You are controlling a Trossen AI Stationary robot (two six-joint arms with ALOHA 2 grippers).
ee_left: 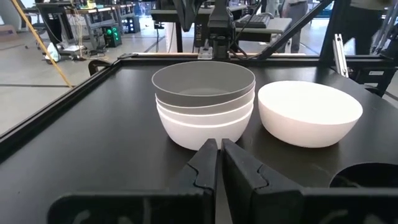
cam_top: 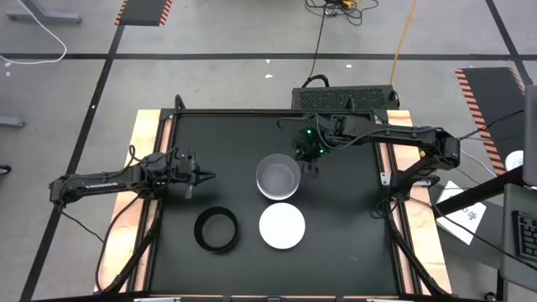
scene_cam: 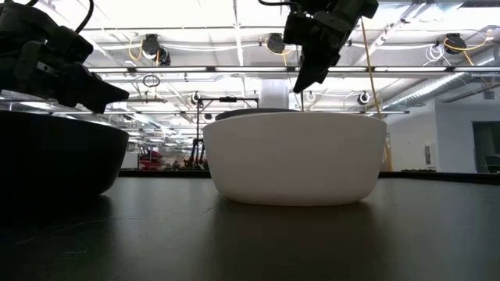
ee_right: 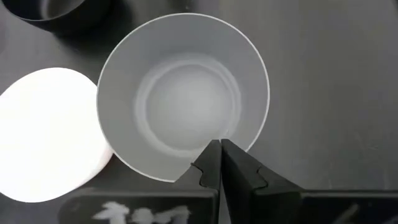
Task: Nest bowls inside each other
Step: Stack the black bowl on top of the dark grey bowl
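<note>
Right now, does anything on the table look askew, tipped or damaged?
Nothing stands out. The grey bowl sits level and nested in the white stack. The single white bowl and black bowl stand upright on the table, apart from each other. No spills or cracks show.

left end effector (cam_top: 205,176) closed, right end effector (cam_top: 314,170) closed (pointing down)

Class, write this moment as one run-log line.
stack: grey bowl on top | white bowl, black bowl: loose | right gripper: shut, above stack rim | left gripper: shut, waiting
</note>
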